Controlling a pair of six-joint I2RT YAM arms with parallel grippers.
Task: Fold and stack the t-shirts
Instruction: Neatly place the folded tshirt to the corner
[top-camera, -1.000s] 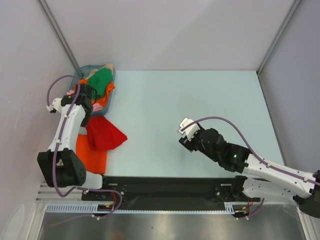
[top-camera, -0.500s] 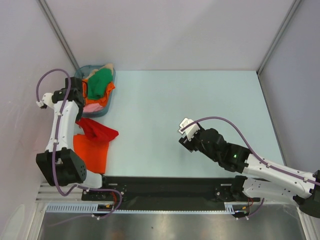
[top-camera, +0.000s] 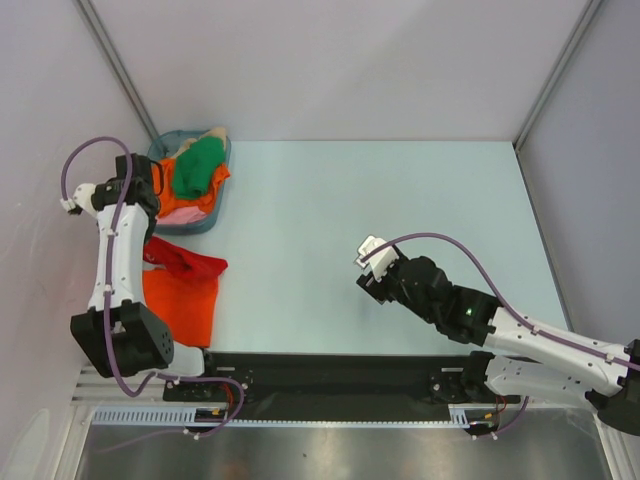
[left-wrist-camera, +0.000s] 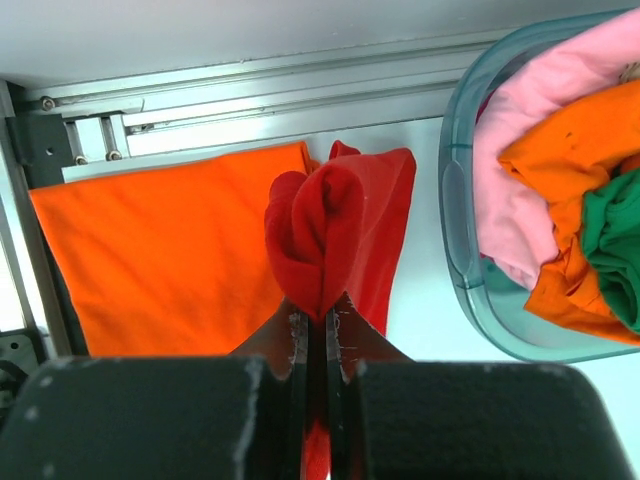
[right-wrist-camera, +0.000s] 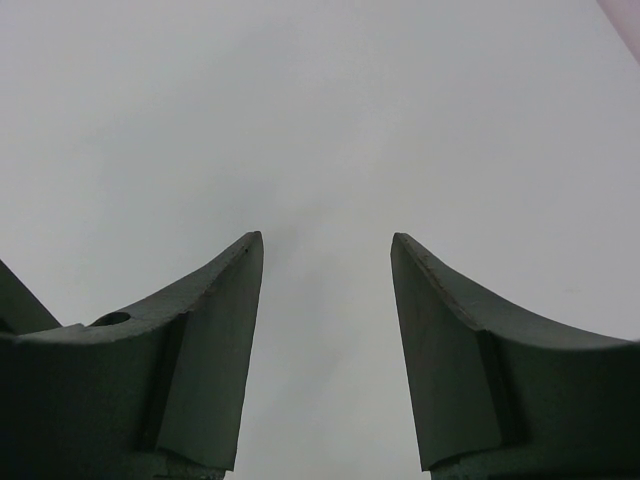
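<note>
From above, light is bright and even; my arms cast faint, soft shadows on the table (top-camera: 380, 200), and the steel strip (top-camera: 350, 450) at the bottom has a dull sheen. Low in my left wrist view the left gripper (left-wrist-camera: 318, 305) is blurred, the red t-shirt (left-wrist-camera: 340, 200) sharp. My right gripper (right-wrist-camera: 325, 236) looks soft-edged against flat pale grey.

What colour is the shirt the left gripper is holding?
The t-shirt is bright red, clearest in the left wrist view.
</note>
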